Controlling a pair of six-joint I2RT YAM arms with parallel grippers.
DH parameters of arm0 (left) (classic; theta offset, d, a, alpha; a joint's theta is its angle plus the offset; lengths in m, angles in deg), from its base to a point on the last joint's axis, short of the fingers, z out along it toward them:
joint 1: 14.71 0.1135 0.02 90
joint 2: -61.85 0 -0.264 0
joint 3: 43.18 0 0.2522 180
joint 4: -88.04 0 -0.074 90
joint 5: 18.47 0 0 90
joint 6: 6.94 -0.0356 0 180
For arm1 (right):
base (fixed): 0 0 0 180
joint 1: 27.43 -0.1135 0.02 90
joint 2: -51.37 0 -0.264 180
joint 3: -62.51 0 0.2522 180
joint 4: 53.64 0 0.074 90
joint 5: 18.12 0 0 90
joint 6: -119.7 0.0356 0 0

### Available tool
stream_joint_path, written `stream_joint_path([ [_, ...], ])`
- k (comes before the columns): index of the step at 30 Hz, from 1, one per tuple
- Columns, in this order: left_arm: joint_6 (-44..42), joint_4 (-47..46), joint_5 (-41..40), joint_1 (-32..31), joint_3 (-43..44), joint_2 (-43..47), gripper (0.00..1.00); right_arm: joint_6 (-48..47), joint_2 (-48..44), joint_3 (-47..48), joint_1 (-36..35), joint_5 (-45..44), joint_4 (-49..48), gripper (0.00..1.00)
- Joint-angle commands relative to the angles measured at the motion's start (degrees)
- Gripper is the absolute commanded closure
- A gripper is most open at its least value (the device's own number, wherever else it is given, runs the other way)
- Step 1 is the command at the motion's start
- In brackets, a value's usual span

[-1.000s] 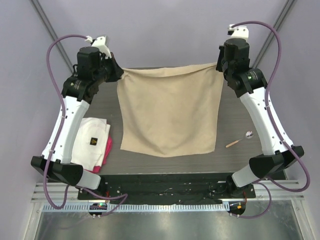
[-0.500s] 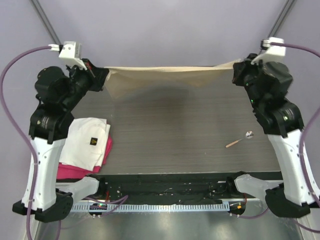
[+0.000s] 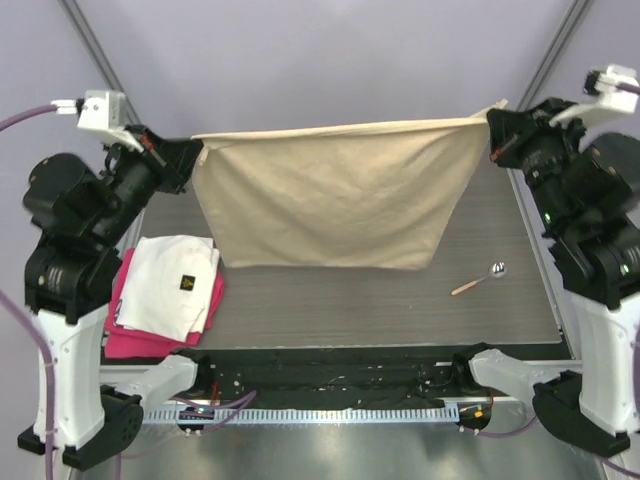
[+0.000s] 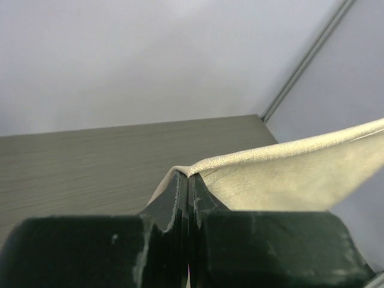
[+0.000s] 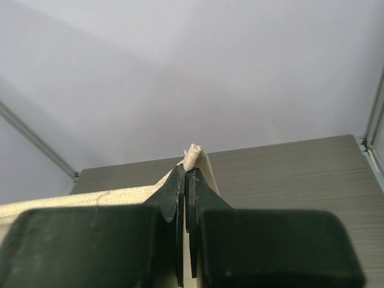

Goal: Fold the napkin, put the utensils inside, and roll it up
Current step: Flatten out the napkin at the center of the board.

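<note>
Beige napkin (image 3: 335, 195): you have it hanging as one open sheet between your two grippers. Its top edge is stretched almost straight from corner to corner over the far half of the table (image 3: 350, 300). Its lower edge hangs loose, narrower than the top. You cannot tell from above whether that hem touches the tabletop.

Left gripper (image 3: 190, 152): clamped tight on the napkin's upper left corner. At your left wrist the fingertips (image 4: 188, 180) press together with no gap. The cloth (image 4: 288, 180) comes out at the tips and runs off to the right.

Right gripper (image 3: 492, 125): pinched closed on the upper right corner. At your right wrist the tips (image 5: 184, 174) meet on the fabric. A small tuft of napkin (image 5: 193, 153) pokes up past them, and the rest runs away to the left.

Spoon (image 3: 482, 277): flat on the table at the right, just off the napkin's lower right corner and not touching it. Its silver bowl points to the far right and its pale handle to the near left. It is well apart from both grippers.

White cloth (image 3: 175, 285): folded, dark logo up, at the near left beside your left arm, clear of the napkin.

Pink-red cloth (image 3: 135, 340): under the white cloth, showing at its left and near edges.
</note>
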Motion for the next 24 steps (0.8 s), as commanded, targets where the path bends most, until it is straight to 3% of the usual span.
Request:
stream_joint_path([
  [1,0.0,0.1,-4.4,2.8,0.2,-15.3,1.0,-3.0,12.9,2.5,2.0,-8.7,-0.5,0.99],
  [9,3.6,-6.1,6.3,10.1,1.0,-38.4,1.0,-0.9,42.2,5.4,11.0,0.4,-4.3,0.99],
  [10,3.7,-6.3,8.2,10.6,2.9,-41.5,0.96,-0.8,45.2,7.1,11.6,1.3,-4.9,0.99],
  [11,3.6,-5.8,9.1,11.1,4.4,-47.0,0.89,-0.9,48.2,8.4,12.2,2.5,-5.9,0.99],
  [12,3.6,-5.0,9.7,11.7,8.7,-50.5,0.59,-0.9,55.3,10.4,13.2,4.6,-5.9,0.91],
  [13,3.6,-3.2,10.1,12.0,11.4,-53.7,0.42,-1.0,58.6,15.2,13.8,6.3,-5.6,0.76],
  [14,3.4,0.8,9.9,12.1,14.7,-56.7,0.28,-0.9,62.5,18.4,14.3,8.0,-4.2,0.45],
  [15,3.4,3.6,9.5,12.4,21.3,-62.6,0.06,-0.7,68.5,21.7,14.7,11.2,-2.8,0.35],
  [16,3.4,6.0,8.9,12.5,24.5,-65.0,0.01,-0.2,71.5,28.2,15.4,12.4,0.6,0.3],
  [18,2.8,11.2,7.3,12.4,29.8,-68.4,0.0,0.0,74.4,31.7,15.5,14.3,2.7,0.27],
  [20,2.7,10.3,5.6,12.5,27.8,-66.7,0.0,0.3,72.7,27.5,15.5,16.5,0.7,0.26],
  [24,2.9,1.7,4.1,12.5,14.1,-57.3,0.0,0.8,63.4,11.7,15.3,17.9,-6.8,0.26],
])
